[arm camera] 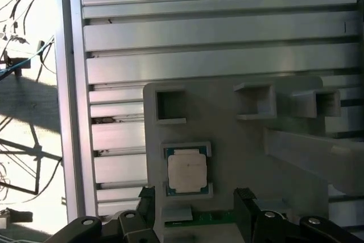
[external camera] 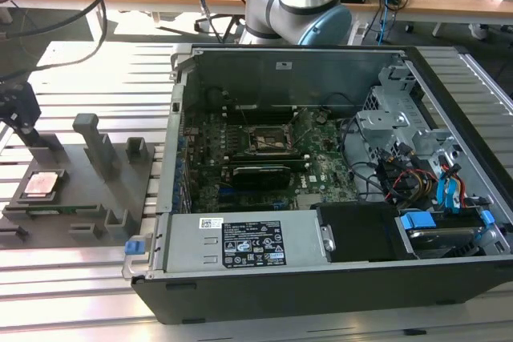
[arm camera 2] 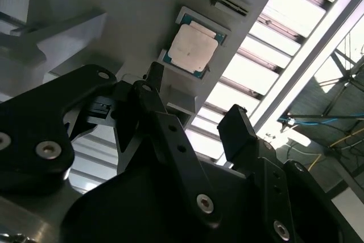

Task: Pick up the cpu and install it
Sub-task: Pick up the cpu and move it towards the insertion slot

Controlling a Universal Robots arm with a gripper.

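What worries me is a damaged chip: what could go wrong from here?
The chip lies in a pocket of the grey holder, so the open gripper may catch the pocket's raised corners instead of the chip's edges. The socket sits deep in the case among cables, so a tilted grasp could misseat it.

An open computer case [external camera: 321, 294] lies on the slatted metal bench [external camera: 72, 294], its green circuit board [external camera: 321, 174] exposed. Just beside it, on the exterior view's left, sits a grey fixture plate [external camera: 80, 182].
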